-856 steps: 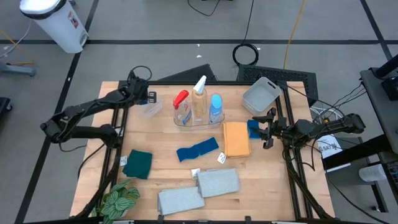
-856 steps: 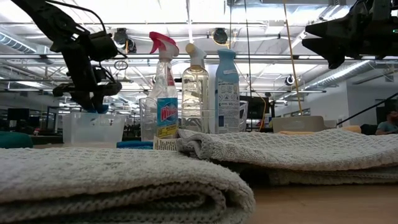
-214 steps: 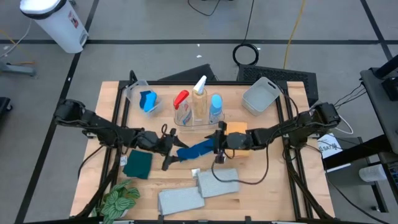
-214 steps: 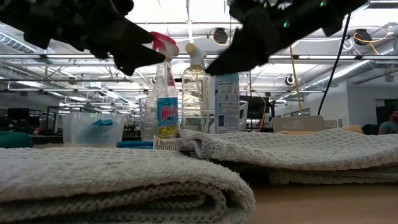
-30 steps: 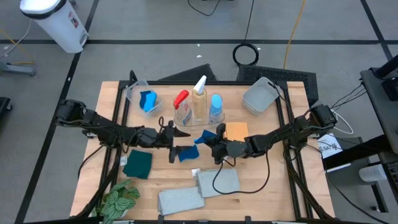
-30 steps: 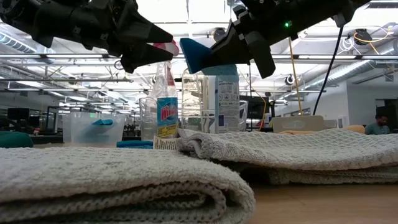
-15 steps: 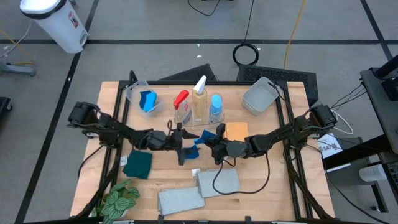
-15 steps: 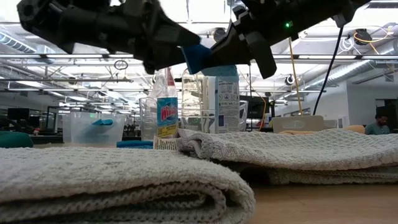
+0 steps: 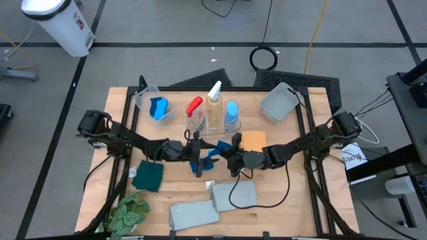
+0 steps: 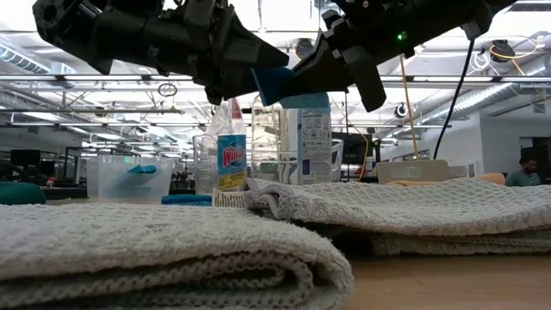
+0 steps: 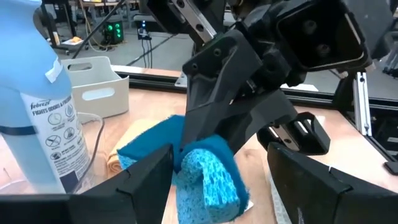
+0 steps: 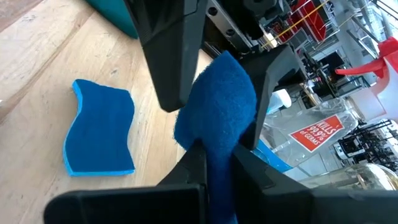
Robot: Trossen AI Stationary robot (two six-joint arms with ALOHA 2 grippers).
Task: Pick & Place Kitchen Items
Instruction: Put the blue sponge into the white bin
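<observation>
High view: the right hand [image 9: 227, 151] sits mid-surface [image 9: 287, 200], closed on a blue sponge [image 9: 220, 147] lifted off the wood. The left hand [image 9: 198, 155] faces it from the other side, fingers spread around the sponge's free end. Behind both hands a clear tub [image 9: 212, 127] holds the red-trigger bottle [image 9: 193, 111], white-trigger bottle [image 9: 213, 100] and blue-capped bottle [image 9: 231, 115]. The orange cloth [image 9: 253, 141] lies just beside the right hand. A blue sponge [image 9: 158, 108] stands in another tub [image 9: 151, 105] behind the left arm; the teal cloth [image 9: 147, 176] lies under that arm. Two grey towels [image 9: 234, 194] [image 9: 193, 215] lie nearer the front edge than the hands, and the plant [image 9: 127, 215] sits at the front left corner. A grey tub [image 9: 279, 103] stands at the back right

Low view: both hands hang above the bottles, the sponge [image 10: 277, 83] between them, with the towels [image 10: 172, 250] in front

Left wrist view: the left fingers [image 11: 149, 174] stand wide apart on either side of the folded sponge [image 11: 202, 174], which the right hand [image 11: 211, 134] pinches from above; the blue-capped bottle [image 11: 37, 118] is beside them

Right wrist view: the right fingers [image 12: 186, 168] are clamped on the sponge [image 12: 217, 106]; the left fingers [image 12: 171, 53] flank it. A flat blue piece [image 12: 102, 127] lies on the wood below
</observation>
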